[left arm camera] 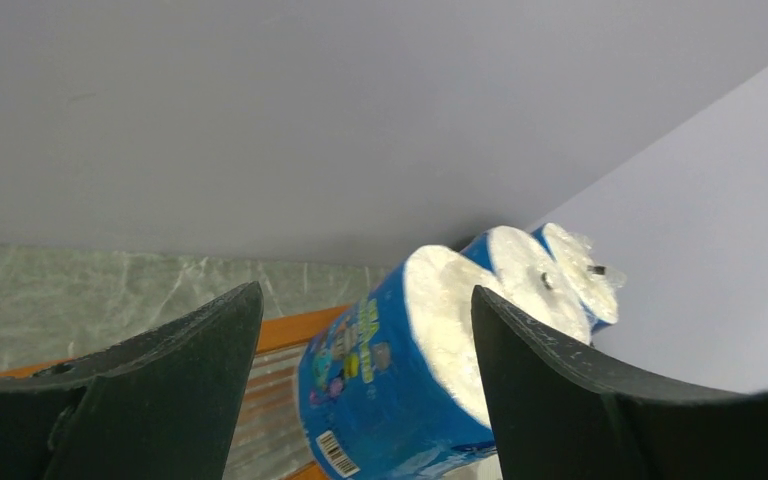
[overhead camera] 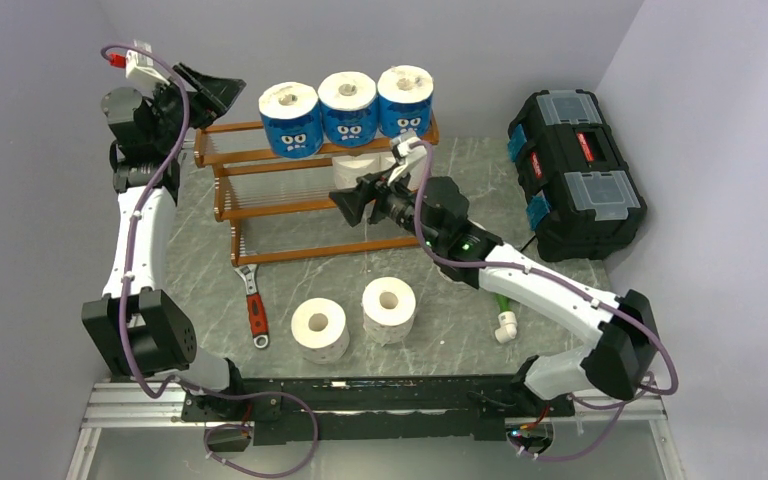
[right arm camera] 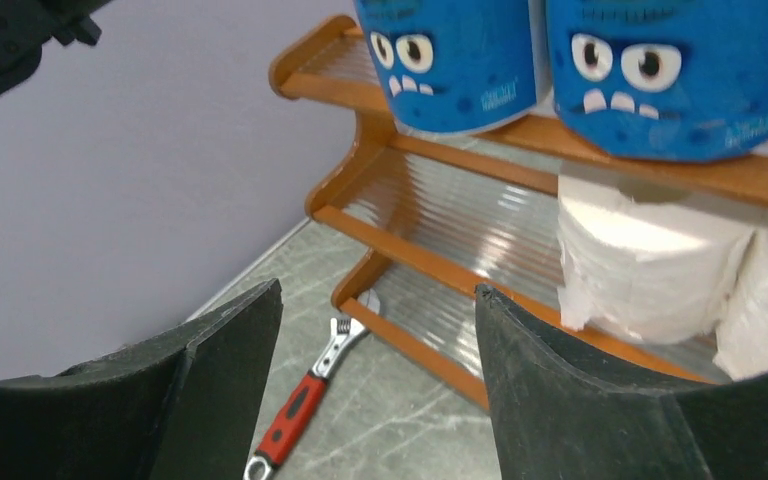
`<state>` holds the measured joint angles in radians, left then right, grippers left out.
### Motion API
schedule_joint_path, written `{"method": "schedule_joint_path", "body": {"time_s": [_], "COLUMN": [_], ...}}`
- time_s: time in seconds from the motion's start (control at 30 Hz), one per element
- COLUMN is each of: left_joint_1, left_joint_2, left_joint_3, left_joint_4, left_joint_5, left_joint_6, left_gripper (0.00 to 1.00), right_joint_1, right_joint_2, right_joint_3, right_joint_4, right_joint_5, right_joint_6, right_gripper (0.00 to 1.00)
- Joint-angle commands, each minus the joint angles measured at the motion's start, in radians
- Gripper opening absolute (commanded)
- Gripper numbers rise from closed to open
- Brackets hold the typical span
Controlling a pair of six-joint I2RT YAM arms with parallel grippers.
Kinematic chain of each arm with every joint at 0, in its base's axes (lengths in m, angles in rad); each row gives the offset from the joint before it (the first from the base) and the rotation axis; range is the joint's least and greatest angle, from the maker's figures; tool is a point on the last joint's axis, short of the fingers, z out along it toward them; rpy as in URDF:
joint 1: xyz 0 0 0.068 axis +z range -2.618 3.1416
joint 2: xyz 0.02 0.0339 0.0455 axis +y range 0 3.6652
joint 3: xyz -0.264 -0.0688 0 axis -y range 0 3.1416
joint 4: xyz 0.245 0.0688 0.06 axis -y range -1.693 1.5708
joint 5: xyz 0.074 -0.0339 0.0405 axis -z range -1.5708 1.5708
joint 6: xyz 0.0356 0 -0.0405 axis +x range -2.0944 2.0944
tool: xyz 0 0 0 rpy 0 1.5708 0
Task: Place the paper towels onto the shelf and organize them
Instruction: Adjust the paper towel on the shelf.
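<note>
The orange-brown shelf (overhead camera: 260,210) stands at the back of the table. Three blue-wrapped paper towels (overhead camera: 290,118), (overhead camera: 348,108), (overhead camera: 406,100) stand in a row on its top tier. White rolls (overhead camera: 365,163) sit on the middle tier, partly hidden by my right arm. Two more white rolls (overhead camera: 320,330), (overhead camera: 389,310) stand on the table in front. My left gripper (overhead camera: 210,90) is open and empty, held high just left of the top tier; its view shows the nearest blue roll (left arm camera: 380,400) beyond the fingers. My right gripper (overhead camera: 352,205) is open and empty in front of the middle tier, near the white rolls (right arm camera: 640,260).
A red-handled wrench (overhead camera: 255,305) lies on the table by the shelf's front left foot. A black toolbox (overhead camera: 575,170) stands at the right wall. A white pipe fitting (overhead camera: 505,325) lies under my right arm. Grey walls close in on three sides.
</note>
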<state>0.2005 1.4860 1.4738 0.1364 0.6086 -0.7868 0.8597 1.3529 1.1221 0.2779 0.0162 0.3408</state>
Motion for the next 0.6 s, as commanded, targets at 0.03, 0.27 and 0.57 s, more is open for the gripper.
{"method": "schedule_joint_path", "body": {"time_s": [0.03,0.27,0.57], "left_joint_1": [0.000,0.000,-0.002], "left_joint_2": [0.000,0.051,0.152], "left_joint_3": [0.018,0.040,0.080], "left_joint_4": [0.139,0.172,0.255], "left_joint_5": [0.079,0.126,0.197], "left_joint_6": [-0.055,-0.054,-0.140], "left_gripper": [0.82,0.83,0.70], "right_joint_1": [0.004,0.022,0.039], "right_joint_2": [0.076,0.217,0.318], "right_joint_3": [0.136,0.265,0.329], "right_joint_4": [0.102,0.103,0.144], "right_joint_5": [-0.038,0.004,0.065], "right_joint_6": [-0.015,-0.066,-0.138], "right_gripper": [0.75,0.75,0.68]}}
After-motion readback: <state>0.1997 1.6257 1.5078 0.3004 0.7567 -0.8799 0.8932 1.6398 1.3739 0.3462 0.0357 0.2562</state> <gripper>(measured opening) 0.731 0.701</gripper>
